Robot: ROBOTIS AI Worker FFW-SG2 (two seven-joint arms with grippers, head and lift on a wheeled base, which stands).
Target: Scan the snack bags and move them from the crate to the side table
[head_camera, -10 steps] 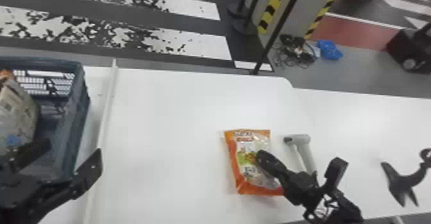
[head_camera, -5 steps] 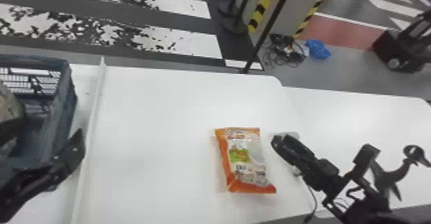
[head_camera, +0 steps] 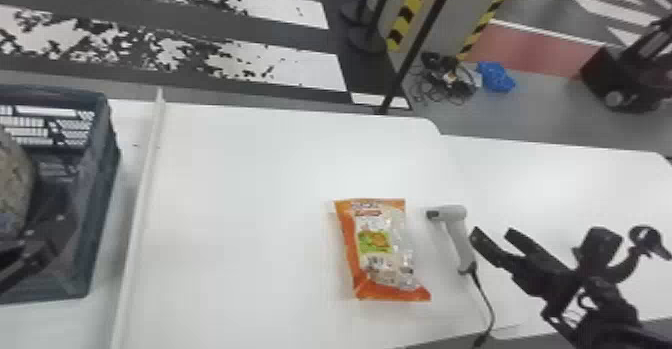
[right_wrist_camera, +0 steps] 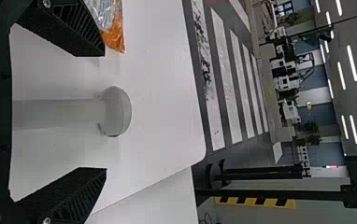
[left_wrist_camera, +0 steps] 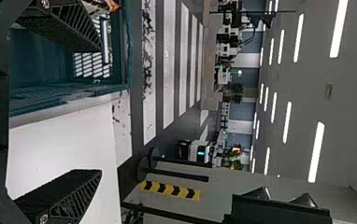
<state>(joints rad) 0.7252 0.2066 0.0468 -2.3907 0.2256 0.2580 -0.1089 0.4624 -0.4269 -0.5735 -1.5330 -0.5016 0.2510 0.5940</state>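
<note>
Head view | snack bag (head_camera: 377,248) is lying beside scanner (head_camera: 459,240), likely awaiting scan | right jaws hovering wide, apparently for gripping scanner | left jaws gaping at crate (head_camera: 101,173)

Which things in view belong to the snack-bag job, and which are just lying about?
Job:
- orange snack bag on the white table
- handheld scanner beside it
- crate, with another bag inside
- left gripper and right gripper, both open

Lying about:
- tangled cables on the floor
- crumpled blue item next to them
</note>
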